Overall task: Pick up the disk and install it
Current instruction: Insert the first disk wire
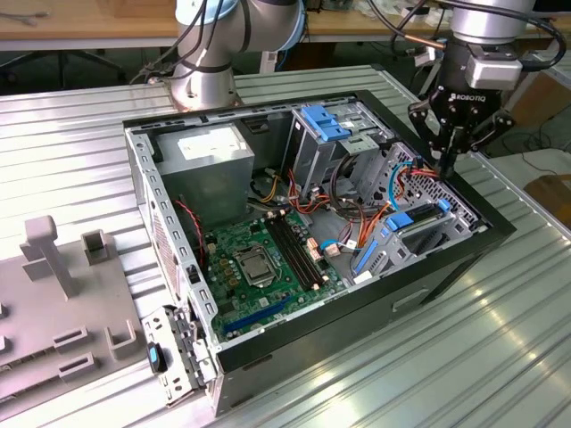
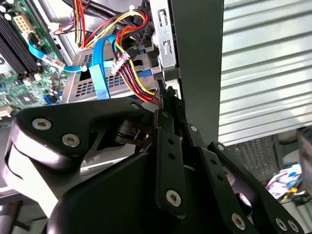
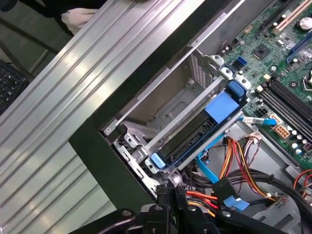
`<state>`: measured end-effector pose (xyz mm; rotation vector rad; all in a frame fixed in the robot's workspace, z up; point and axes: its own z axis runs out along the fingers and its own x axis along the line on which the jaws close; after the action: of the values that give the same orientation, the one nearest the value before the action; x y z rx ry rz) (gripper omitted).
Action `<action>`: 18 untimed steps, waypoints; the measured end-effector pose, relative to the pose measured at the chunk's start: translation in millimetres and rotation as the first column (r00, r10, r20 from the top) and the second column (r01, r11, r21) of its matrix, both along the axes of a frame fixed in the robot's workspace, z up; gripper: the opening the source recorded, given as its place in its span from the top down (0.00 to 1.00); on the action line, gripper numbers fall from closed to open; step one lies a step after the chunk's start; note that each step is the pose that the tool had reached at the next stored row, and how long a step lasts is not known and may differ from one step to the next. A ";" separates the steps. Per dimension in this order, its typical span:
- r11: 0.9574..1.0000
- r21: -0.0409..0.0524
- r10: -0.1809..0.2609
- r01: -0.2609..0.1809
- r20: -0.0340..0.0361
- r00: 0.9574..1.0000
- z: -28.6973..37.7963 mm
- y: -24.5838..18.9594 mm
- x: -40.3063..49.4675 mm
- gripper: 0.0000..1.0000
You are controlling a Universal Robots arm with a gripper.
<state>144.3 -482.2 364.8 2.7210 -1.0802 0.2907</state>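
The claw (image 1: 446, 168) hangs closed on some of the wires (image 3: 234, 157) inside the open computer case (image 1: 294, 339). The disk (image 3: 192, 134) sits in its metal bay beside the case wall.

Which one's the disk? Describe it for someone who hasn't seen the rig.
Find the open computer case on the ribbed metal table, then its end at the exterior view's right, past the green motherboard. The disk sits in the silver bay there: a flat dark slab between bright blue rails, unlike the taller blue-latched drive cage.
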 end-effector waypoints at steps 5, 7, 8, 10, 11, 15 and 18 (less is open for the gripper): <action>0.998 -0.002 -0.060 0.060 0.000 0.998 -0.6 0.8 1.1 0.84; 0.998 -0.003 -0.069 0.069 0.000 0.998 -1.2 2.0 1.4 0.84; 0.996 -0.003 -0.084 0.084 0.000 0.996 -1.2 2.0 1.5 0.84; 0.993 -0.003 -0.120 0.120 0.000 0.993 -1.7 2.1 1.4 0.84; 0.991 -0.003 -0.133 0.133 0.000 0.991 -2.0 2.1 1.4 0.84; 0.979 -0.003 -0.206 0.206 0.000 0.979 -3.4 2.0 1.4 0.84; 0.961 -0.003 -0.277 0.277 0.000 0.961 -4.5 2.0 1.4 0.84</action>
<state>145.7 -480.1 360.3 2.5214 -1.4382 0.2458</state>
